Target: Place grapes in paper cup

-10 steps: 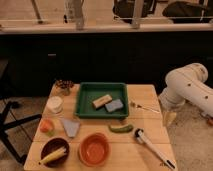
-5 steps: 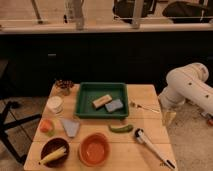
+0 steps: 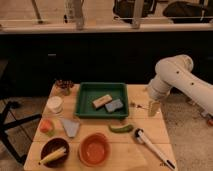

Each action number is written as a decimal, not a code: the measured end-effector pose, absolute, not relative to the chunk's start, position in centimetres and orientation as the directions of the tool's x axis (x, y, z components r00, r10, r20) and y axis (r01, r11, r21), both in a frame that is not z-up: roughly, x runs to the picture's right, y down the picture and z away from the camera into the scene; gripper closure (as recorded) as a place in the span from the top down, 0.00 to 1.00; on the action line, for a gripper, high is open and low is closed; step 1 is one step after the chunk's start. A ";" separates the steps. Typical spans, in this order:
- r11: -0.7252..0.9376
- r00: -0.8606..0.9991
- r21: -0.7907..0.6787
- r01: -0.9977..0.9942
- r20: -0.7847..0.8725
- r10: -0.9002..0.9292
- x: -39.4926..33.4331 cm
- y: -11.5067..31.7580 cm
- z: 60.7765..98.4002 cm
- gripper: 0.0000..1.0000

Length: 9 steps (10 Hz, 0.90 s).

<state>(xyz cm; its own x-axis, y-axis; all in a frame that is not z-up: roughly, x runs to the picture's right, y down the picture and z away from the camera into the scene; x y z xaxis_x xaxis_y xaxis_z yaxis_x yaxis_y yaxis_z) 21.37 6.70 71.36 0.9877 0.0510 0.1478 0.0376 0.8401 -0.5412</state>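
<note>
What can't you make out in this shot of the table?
Camera view only.
Grapes: berries too small to count.
Paper cup: contents too small to tell.
Arm: cut off by the right edge; its claw hangs open near the table's right side.
Table: front cut off by the bottom edge.

The small bunch of dark purple grapes [image 3: 63, 86] sits at the far left corner of the light wooden tabletop [image 3: 150, 127]. The short white paper cup [image 3: 54, 104] stands just in front of it, by the left edge. The green plastic tray [image 3: 101, 85] lies in the middle at the back, with a tan block [image 3: 102, 101] and a grey-blue sponge [image 3: 114, 105] side by side in it. The robot's two-finger gripper [image 3: 153, 107] hangs right of the tray, near the right edge. An orange-red fruit [image 3: 46, 125] lies in front of the cup. The dark brown bowl [image 3: 55, 149] is at the near left corner, and the round orange bowl [image 3: 94, 148] is just right of it. A small green vegetable [image 3: 120, 129] lies in front of the tray. A long white-handled brush [image 3: 152, 147] lies by the near right corner.
</note>
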 end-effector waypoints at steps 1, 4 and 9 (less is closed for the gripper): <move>0.844 0.981 -0.534 0.057 0.187 0.051 19.3 5.8 72.2 0.80; 0.862 0.971 -0.501 0.077 0.235 0.050 15.8 4.3 73.6 0.80; 0.918 0.959 -0.396 0.040 0.274 0.076 12.4 2.5 74.9 0.80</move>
